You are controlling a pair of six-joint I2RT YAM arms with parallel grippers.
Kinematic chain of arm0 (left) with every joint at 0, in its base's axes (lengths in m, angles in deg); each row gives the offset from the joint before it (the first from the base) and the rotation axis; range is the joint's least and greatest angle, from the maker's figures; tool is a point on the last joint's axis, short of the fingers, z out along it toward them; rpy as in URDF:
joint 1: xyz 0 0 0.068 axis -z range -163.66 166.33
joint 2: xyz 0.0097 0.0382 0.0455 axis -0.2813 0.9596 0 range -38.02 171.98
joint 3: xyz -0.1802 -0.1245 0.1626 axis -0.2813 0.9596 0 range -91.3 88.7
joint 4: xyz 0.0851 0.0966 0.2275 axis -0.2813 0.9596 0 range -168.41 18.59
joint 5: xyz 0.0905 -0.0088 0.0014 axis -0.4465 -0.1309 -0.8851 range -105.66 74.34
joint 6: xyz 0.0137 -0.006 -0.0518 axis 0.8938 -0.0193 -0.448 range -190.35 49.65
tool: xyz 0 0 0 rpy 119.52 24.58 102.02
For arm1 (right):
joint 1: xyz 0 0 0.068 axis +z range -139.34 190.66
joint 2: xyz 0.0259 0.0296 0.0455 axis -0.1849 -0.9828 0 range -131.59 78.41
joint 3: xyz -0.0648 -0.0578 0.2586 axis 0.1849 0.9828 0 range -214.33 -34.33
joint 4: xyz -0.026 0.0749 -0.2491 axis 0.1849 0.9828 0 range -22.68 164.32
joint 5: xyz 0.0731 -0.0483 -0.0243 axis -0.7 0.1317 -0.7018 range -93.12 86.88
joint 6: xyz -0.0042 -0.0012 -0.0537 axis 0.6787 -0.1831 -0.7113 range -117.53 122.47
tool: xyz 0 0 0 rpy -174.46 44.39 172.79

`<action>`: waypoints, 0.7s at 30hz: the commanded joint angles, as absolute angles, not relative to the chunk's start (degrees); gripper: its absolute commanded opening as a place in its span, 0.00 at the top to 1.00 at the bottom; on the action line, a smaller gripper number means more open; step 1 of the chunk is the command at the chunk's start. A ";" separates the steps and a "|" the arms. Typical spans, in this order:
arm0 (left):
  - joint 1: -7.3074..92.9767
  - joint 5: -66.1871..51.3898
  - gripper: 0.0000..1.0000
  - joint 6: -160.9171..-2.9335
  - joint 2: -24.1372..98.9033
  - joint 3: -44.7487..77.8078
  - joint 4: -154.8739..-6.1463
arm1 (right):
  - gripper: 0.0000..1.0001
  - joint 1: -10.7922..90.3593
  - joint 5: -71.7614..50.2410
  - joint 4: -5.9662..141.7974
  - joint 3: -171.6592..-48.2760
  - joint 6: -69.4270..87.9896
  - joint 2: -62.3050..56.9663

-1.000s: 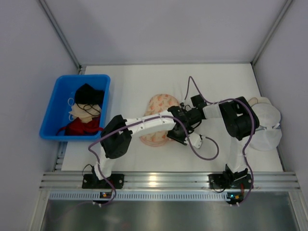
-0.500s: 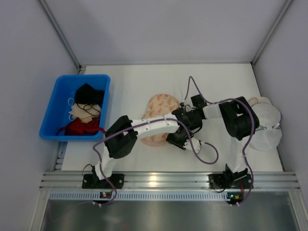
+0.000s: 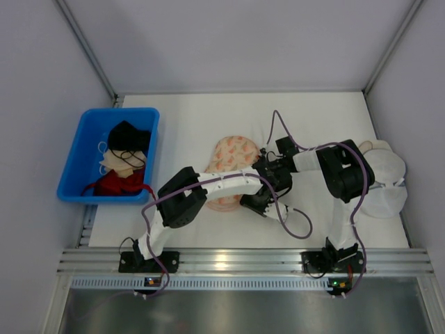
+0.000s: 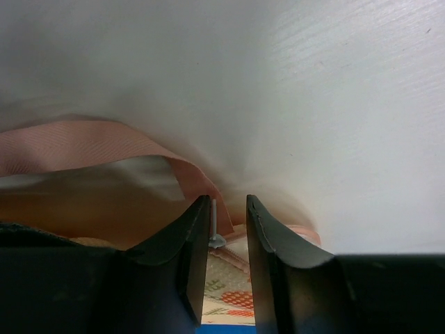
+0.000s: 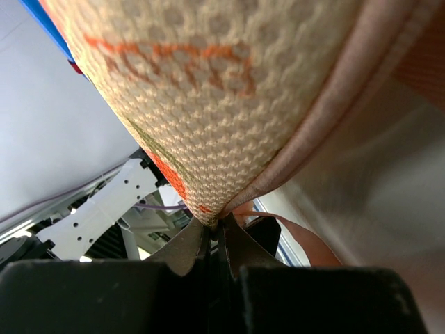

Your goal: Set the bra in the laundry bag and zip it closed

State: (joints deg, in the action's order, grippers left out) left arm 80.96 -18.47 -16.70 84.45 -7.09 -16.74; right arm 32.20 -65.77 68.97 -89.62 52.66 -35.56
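The laundry bag [image 3: 227, 157] lies folded at the table's middle, peach-pink with reddish print. My left gripper [image 3: 259, 200] sits low at its near right edge. In the left wrist view the left gripper [image 4: 228, 203] stands open by a narrow gap, and a small grey zip pull [image 4: 216, 226] stands between its fingers, against the left one. Printed fabric [image 4: 233, 292] and a pink strap [image 4: 104, 142] lie around it. My right gripper [image 3: 268, 168] is shut on the bag's rim; in its own view the right gripper [image 5: 217, 226] pinches the mesh edge [image 5: 229, 83]. The bra is hidden.
A blue bin [image 3: 83, 149] at the left holds black, beige and red garments. White round domes [image 3: 386, 177] lie at the right edge. A purple cable [image 3: 295, 226] loops over the table near the left gripper.
The left arm's elbow has swung right and its gripper has crept along the bag's near right edge, jaws a little narrower. The right arm has not moved.
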 commanded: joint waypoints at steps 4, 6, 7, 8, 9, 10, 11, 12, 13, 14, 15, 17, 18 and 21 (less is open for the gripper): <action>81.02 -19.70 0.78 -15.59 84.23 -5.08 -17.32 | 1.00 32.28 -66.66 68.02 -89.97 53.18 -33.83; 81.02 -19.27 0.85 -15.50 83.36 -4.12 -17.24 | 1.00 32.10 -66.75 67.94 -90.06 53.00 -34.09; 81.11 -18.48 0.92 -15.59 83.09 -3.85 -17.32 | 1.00 32.19 -66.67 68.20 -90.32 53.00 -34.09; 81.11 -18.21 0.97 -15.59 82.74 -3.07 -17.32 | 1.00 32.19 -66.75 68.37 -90.58 52.83 -34.35; 81.11 -17.86 1.00 -15.68 81.87 -2.71 -17.32 | 1.00 32.10 -66.58 68.72 -90.84 52.13 -34.44; 81.11 -17.34 1.00 -15.76 81.51 -2.36 -17.24 | 1.00 32.10 -66.40 69.51 -91.28 51.78 -34.53; 81.20 -17.07 1.00 -15.68 81.07 -1.75 -17.23 | 1.00 32.10 -66.31 69.78 -91.37 51.51 -34.70; 81.20 -16.89 1.00 -15.68 80.29 -0.87 -17.23 | 1.00 32.01 -66.31 69.78 -91.37 51.34 -34.70; 81.20 -16.28 1.00 -15.68 79.93 -0.43 -17.23 | 1.00 32.01 -66.14 69.87 -91.46 51.25 -34.62; 81.20 -16.01 1.00 -15.68 79.49 -0.16 -17.23 | 1.00 31.93 -66.05 70.13 -91.55 51.16 -34.79; 81.29 -15.92 1.00 -15.76 78.88 0.45 -17.15 | 1.00 31.75 -65.96 70.31 -91.64 50.64 -34.70; 81.63 -14.01 1.00 -15.76 78.00 1.07 -17.23 | 1.00 31.58 -65.61 71.09 -92.08 50.02 -35.05; 81.81 -13.64 1.00 -15.77 77.30 1.59 -17.23 | 1.00 31.40 -65.52 71.27 -92.25 49.75 -35.14; 82.87 -13.02 1.00 -16.12 76.06 2.04 -17.32 | 1.00 31.22 -65.43 72.15 -92.95 49.31 -35.49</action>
